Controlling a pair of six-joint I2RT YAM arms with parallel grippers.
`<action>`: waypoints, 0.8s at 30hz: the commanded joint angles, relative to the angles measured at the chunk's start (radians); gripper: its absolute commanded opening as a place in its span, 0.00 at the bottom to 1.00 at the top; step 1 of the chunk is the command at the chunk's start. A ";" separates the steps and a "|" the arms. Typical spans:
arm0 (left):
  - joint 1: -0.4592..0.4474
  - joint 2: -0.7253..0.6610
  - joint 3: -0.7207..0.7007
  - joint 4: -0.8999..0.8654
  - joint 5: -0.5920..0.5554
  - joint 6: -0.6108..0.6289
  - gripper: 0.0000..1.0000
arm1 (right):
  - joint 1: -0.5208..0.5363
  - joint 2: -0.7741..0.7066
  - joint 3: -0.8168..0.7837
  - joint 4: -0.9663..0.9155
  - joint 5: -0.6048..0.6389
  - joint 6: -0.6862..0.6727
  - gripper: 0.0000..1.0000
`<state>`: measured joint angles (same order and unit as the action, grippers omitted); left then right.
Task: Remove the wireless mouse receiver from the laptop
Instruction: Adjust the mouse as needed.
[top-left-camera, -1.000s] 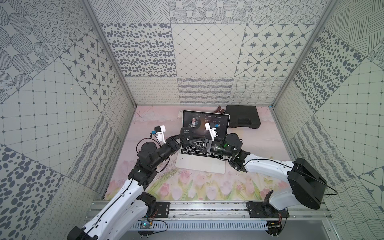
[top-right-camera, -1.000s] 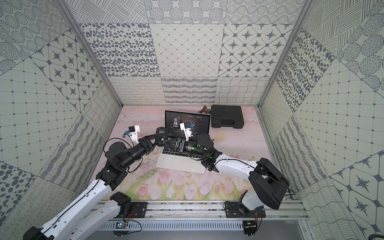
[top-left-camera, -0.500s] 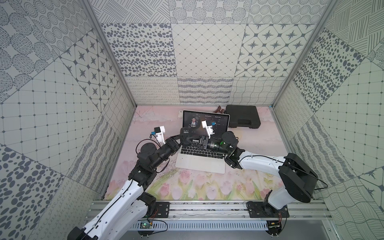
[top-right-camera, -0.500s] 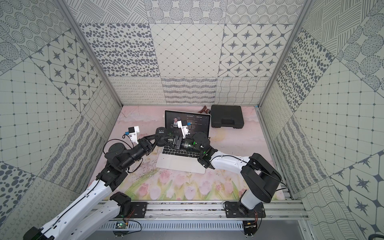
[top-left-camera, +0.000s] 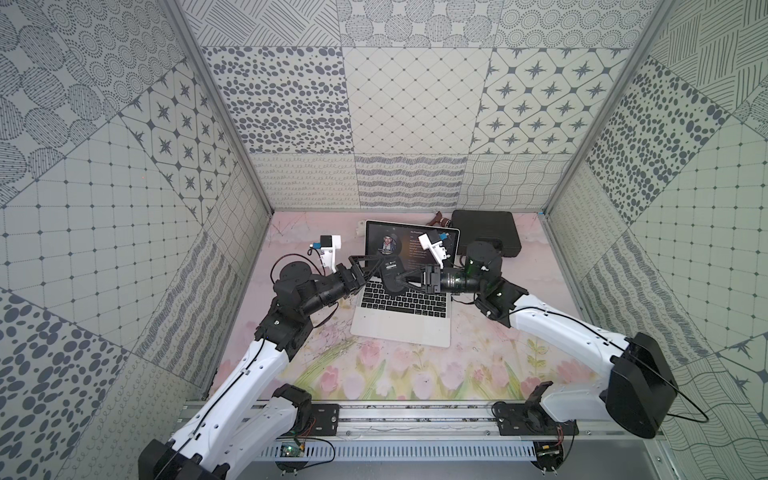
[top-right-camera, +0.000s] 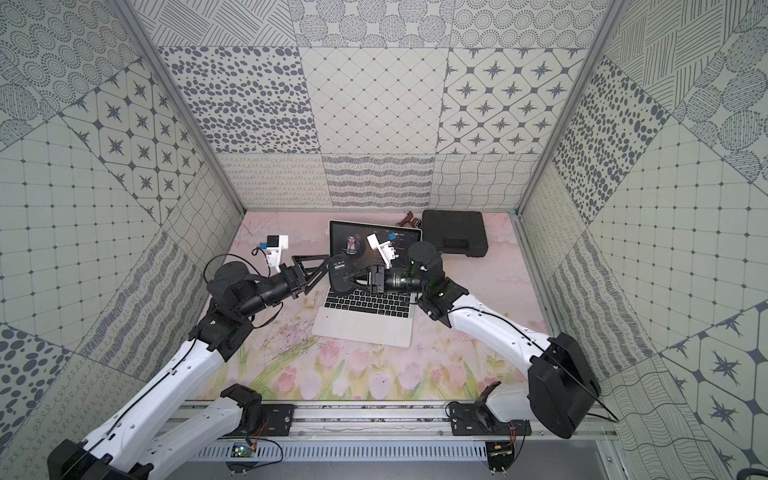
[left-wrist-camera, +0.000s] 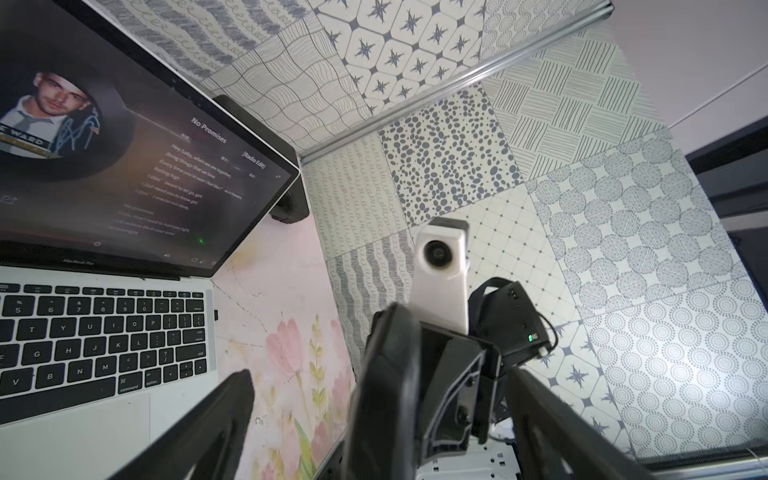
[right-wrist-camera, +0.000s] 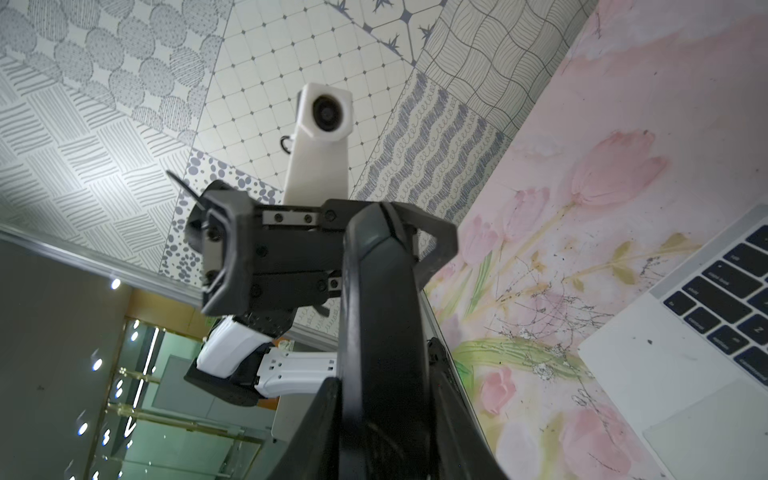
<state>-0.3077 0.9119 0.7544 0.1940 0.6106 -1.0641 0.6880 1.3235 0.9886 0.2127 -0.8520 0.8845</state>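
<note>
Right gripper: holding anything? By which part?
The right gripper is shut on the black computer mouse, clamping the end nearest its wrist; the rest juts past the fingertips. The left gripper stands open around it, not gripping.

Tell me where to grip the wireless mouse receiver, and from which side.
Pinch the wireless mouse receiver by its tiny black stub, coming in from the robot's right: it juts sideways out of that edge of the laptop, beside the keyboard.
</note>
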 joint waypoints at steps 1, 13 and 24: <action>0.044 0.084 0.073 -0.079 0.429 0.095 0.99 | 0.002 -0.047 0.104 -0.366 -0.217 -0.225 0.12; 0.043 0.153 0.300 -0.545 0.754 0.444 1.00 | -0.030 0.031 0.165 -0.461 -0.407 -0.272 0.07; 0.013 0.215 0.297 -0.602 0.761 0.499 0.54 | -0.031 0.071 0.194 -0.479 -0.441 -0.282 0.06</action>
<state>-0.2852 1.1057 1.0286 -0.2932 1.2552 -0.6933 0.6594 1.4044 1.1534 -0.2813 -1.2732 0.6239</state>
